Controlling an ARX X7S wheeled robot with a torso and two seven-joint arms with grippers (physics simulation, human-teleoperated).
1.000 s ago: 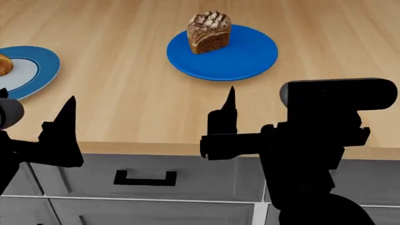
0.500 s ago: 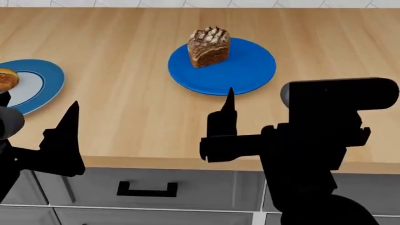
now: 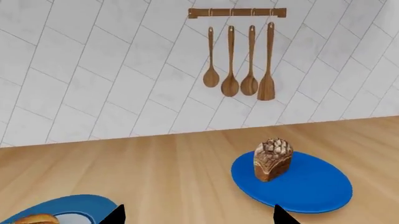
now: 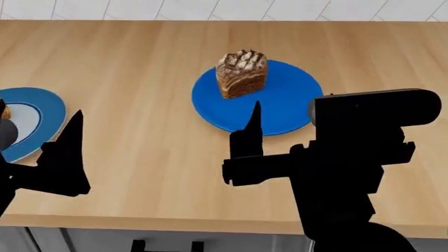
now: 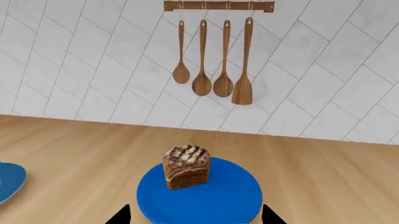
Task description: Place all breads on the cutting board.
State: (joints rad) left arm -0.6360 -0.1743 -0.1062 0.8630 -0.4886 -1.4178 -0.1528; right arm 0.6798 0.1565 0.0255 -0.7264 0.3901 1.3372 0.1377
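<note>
The dark crusty loaf (image 4: 242, 73) stands on a round blue plate (image 4: 280, 113) mid-counter; it also shows in the left wrist view (image 3: 272, 158) and the right wrist view (image 5: 186, 166). The golden bun (image 3: 34, 218) lies on a second blue plate (image 4: 31, 126) at the far left, nearly cut off by the frame. My right gripper (image 5: 194, 215) is open and empty, short of the loaf's plate, one finger (image 4: 252, 131) showing. My left gripper (image 3: 197, 215) is open and empty between the two plates, one finger (image 4: 68, 147) showing. The cutting board is out of view.
Pale wood countertop (image 4: 140, 79) with its front edge (image 4: 175, 220) just below the grippers. A drawer handle (image 4: 164, 245) sits under it. Several wooden utensils (image 5: 215, 56) hang from a rail on the white tiled back wall.
The view has shifted forward over the counter: the loaf and plates sit lower in frame and the drawers have nearly left it. Both open grippers now reach further over the counter.
</note>
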